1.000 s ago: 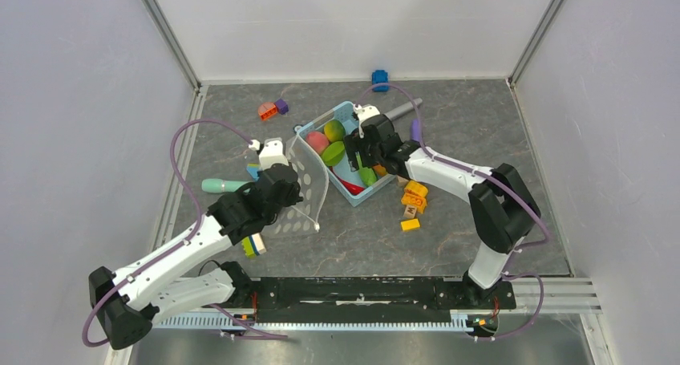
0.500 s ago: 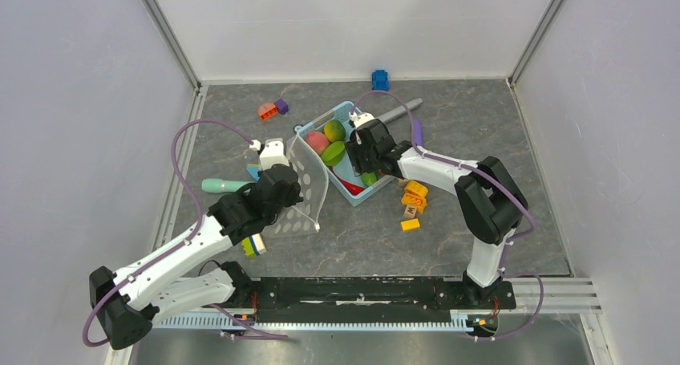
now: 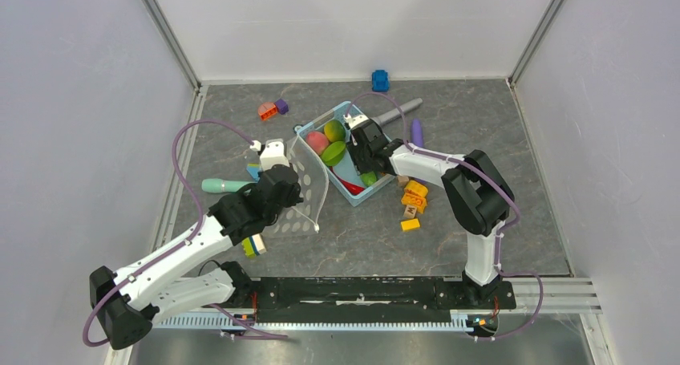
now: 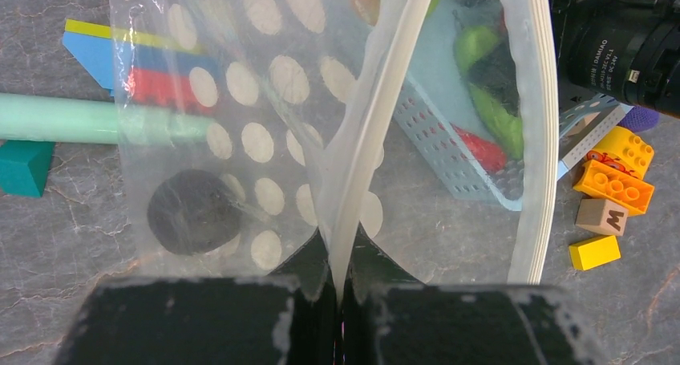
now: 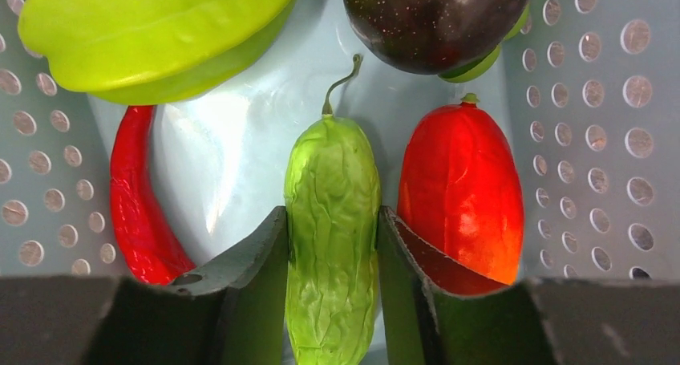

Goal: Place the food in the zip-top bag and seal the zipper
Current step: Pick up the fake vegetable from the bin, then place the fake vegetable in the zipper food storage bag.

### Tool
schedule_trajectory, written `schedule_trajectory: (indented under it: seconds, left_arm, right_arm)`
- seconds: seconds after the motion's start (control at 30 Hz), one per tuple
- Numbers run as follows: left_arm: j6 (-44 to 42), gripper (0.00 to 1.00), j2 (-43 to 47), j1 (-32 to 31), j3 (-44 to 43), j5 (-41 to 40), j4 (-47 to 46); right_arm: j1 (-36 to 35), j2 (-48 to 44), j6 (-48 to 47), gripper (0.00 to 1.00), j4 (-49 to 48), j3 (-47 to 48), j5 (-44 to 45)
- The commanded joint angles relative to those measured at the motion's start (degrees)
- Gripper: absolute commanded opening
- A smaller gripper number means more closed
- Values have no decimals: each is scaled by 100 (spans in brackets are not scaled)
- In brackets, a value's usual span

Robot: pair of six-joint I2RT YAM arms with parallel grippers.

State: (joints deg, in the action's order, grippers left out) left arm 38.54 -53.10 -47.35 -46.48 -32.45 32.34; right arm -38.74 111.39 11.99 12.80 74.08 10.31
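your right gripper [image 5: 331,214] clasps the green pickle [image 5: 331,168] inside the basket [image 5: 597,100]; left gripper [image 4: 338,253] pinches the zip-top bag [image 4: 240,100] beside it.

Grey marbled table [image 3: 481,140], plenty on it! A light-blue basket [image 3: 371,192] sits mid-table, with the lower part of a dotted bag [image 3: 298,219] lying just to its left. At the far edge is a blue block [image 3: 380,80], with an orange-and-purple pair [image 3: 273,108] far left. A grey stick [image 3: 403,107] and a purple stick [image 3: 415,131] lie behind the basket. On the left, a mint stick [image 3: 220,185] lies beside a teal block [image 4: 24,166]. Right of the basket are orange bricks [image 3: 414,194], a lettered cube [image 4: 602,216] and a yellow brick [image 3: 410,225].
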Motion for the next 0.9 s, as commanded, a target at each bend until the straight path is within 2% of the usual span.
schedule_trajectory:
  seconds: [0.0, 0.17, 0.37, 0.47, 0.67, 0.87]
  left_arm:
    - [-136, 2, 42, 17, 29, -25, -280]
    - [-137, 2, 56, 24, 49, -23, -280]
    - [-119, 2, 39, 22, 52, 7, -289]
    - [-111, 2, 38, 22, 51, 53, -289]
    - [-93, 2, 71, 16, 60, 72, -287]
    - [-91, 2, 92, 16, 75, 72, -302]
  right_arm:
    - [-10, -48, -51, 35, -6, 256, 132]
    - [-10, -275, -57, 20, -72, 236, 214]
    - [-15, -836, -188, 15, -452, 47, 166]
    - [-6, -1320, -379, 15, -1086, -369, -199]
    - [-11, -2341, -183, 14, -2371, -1271, -1000]
    - [-44, -3264, 431, 14, -3615, -2133, -2479]
